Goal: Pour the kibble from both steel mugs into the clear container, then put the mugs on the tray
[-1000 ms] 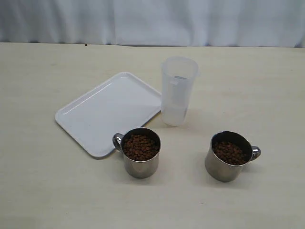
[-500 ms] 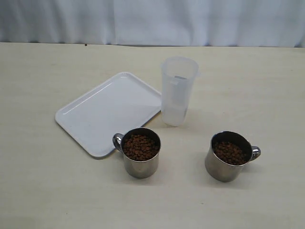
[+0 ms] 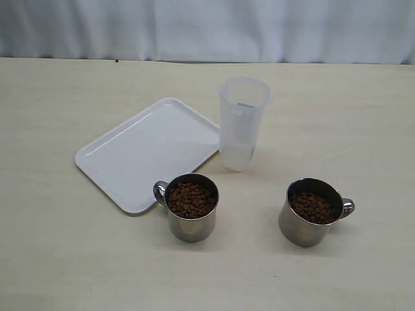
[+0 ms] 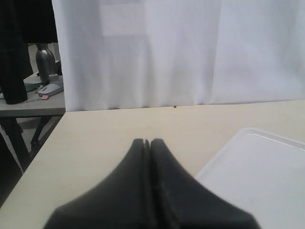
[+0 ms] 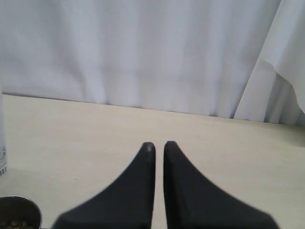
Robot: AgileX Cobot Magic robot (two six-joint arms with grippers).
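In the left wrist view the tray runs off the frame, with only one corner showing, and the left gripper is a dark blur cut by the frame's edge. In the right wrist view one steel mug shows just an arc of rim and a few kibble pellets — the clear container is a mere sliver. In the exterior view, its hazy wall leaves its contents unclear

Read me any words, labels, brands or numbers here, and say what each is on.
No text can be read.
On the clear container: a small grey patch near the rim and faint bluish marks on its wall, too small and blurred to read.
On the tray, the steel mug beside it and the other steel mug: no markings visible.
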